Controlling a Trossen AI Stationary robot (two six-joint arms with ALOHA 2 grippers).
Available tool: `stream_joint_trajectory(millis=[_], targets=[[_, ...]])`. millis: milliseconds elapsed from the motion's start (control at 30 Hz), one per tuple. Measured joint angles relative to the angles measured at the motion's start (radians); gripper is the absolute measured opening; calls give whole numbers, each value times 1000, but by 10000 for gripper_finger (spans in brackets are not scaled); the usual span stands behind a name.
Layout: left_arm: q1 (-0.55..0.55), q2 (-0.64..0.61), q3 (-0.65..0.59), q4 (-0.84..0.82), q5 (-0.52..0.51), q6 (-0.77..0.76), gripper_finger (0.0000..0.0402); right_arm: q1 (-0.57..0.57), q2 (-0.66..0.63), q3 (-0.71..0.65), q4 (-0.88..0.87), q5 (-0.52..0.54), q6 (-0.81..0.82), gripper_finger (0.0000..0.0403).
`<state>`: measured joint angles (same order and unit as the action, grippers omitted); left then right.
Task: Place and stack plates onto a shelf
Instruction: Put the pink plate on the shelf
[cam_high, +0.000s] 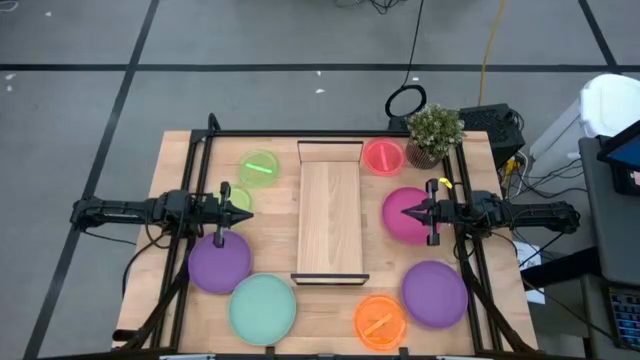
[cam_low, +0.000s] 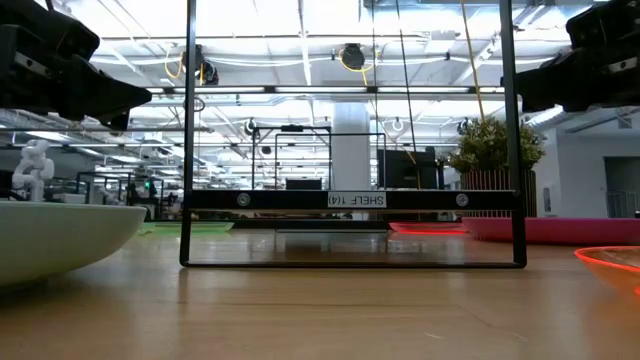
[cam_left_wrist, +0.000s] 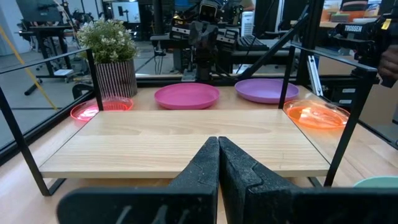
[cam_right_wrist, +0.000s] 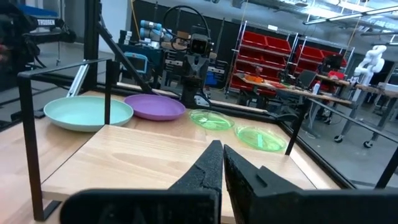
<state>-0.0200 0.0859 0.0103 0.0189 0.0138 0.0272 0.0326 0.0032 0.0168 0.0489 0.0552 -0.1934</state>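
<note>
- High view: the shelf (cam_high: 330, 222) sits bare in the middle of the table, black end frames at the near and far ends. Left gripper (cam_high: 237, 208) hangs just beside its left edge, right gripper (cam_high: 409, 212) just off the right edge over the magenta plate (cam_high: 406, 216). Left side has two lime-green plates (cam_high: 260, 167), one half hidden under the left arm, plus a purple plate (cam_high: 219, 264) and the mint-green plate (cam_high: 262, 308). Right side has the red-pink plate (cam_high: 383, 156), a second purple plate (cam_high: 435, 293) and the orange plate (cam_high: 380, 321). A potted plant (cam_high: 434, 132) stands at the far right corner, right next to the red-pink one.
- Low view: you're looking straight through the shelf's end frame (cam_low: 352, 199), so the board itself is hard to make out. The mint-green plate is cut off at the left edge and the orange one at the right edge. Both arms are just dark lumps in the top corners.
- Left wrist view: the left gripper's fingers (cam_left_wrist: 200, 172) are pressed together with nothing in them, pointing across the shelf at the magenta, purple and orange plates. The other arm stands behind the magenta one.
- Right wrist view: same deal, fingers (cam_right_wrist: 210, 169) clamped together on nothing, facing the mint-green, purple and two lime-green plates.
</note>
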Motion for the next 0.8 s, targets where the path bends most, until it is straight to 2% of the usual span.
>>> stream_joint_trajectory(millis=[200, 333, 500, 800], targets=[[0, 0, 0, 0, 0, -4, 3, 0, 34, 53, -6, 1, 67, 0], [0, 0, 0, 19, -3, 12, 3, 0, 90, 139, -1, 0, 153, 0], [0, 0, 0, 64, -3, 23, 3, 2, 201, 291, -101, -3, 199, 0], [0, 0, 0, 66, -3, 22, 3, 2, 446, 583, -171, -9, 147, 0]])
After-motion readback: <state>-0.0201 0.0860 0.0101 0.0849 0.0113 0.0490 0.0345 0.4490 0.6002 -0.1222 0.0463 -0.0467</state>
